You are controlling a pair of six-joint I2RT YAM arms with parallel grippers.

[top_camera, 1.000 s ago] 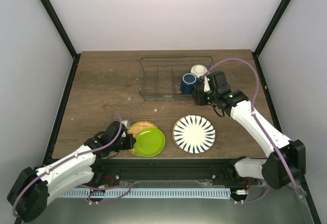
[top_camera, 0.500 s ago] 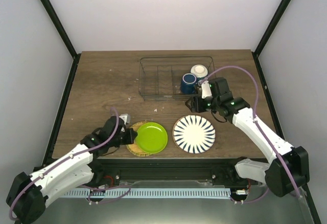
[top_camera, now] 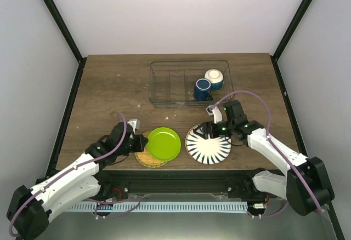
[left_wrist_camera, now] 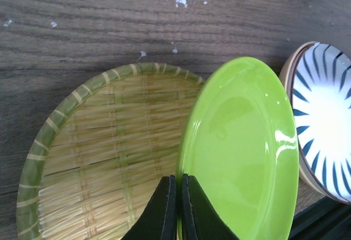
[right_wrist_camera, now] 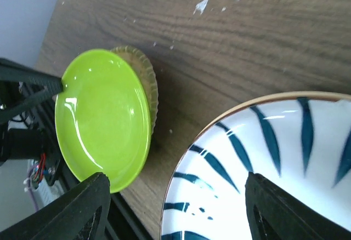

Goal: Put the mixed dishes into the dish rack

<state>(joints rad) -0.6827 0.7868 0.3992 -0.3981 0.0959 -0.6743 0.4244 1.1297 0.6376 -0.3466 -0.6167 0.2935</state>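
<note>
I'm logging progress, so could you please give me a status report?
Left pincer shut on lime-green plate rim, tilted over woven mat. Right pincer open over striped plate. Mug and bowl in dish rack. No obstruction seen.

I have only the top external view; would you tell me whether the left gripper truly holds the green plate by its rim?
Observer: Yes. The left wrist view shows the left gripper shut on the lime-green plate at its rim.
Operator: Does it lie flat on the mat?
Observer: No, it is tilted, partly over the woven mat.
Operator: And the right gripper?
Observer: The right wrist view shows the right gripper open, fingers apart over the edge of the striped plate.
</note>
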